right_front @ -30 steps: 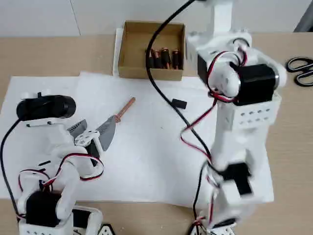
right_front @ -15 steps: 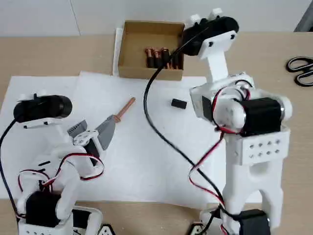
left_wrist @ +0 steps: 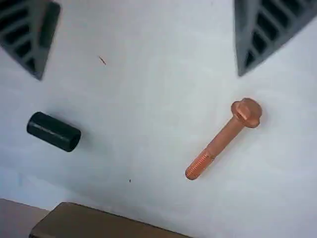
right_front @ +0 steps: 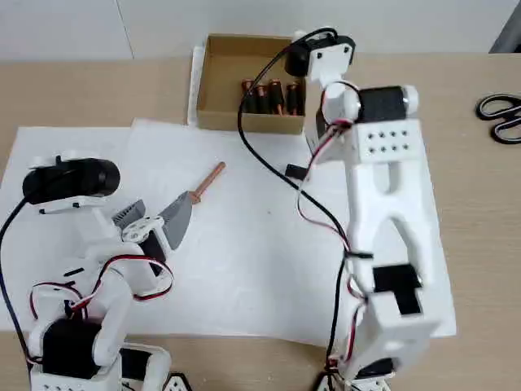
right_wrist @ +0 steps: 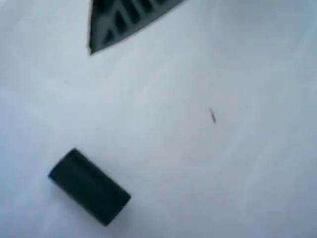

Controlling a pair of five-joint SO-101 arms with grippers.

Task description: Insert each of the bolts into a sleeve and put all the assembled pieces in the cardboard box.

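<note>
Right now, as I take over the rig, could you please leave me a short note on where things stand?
Left gripper: jaws open and empty, over the white sheet, just short of the bolt.
Right gripper: above the sleeve.
The bolt and sleeve both lie loose on the sheet, apart from each other, with the sleeve nearer the cardboard box.
Done: several assembled pieces are in the box.
Left: put the bolt into the sleeve, then put that piece into the box.
</note>
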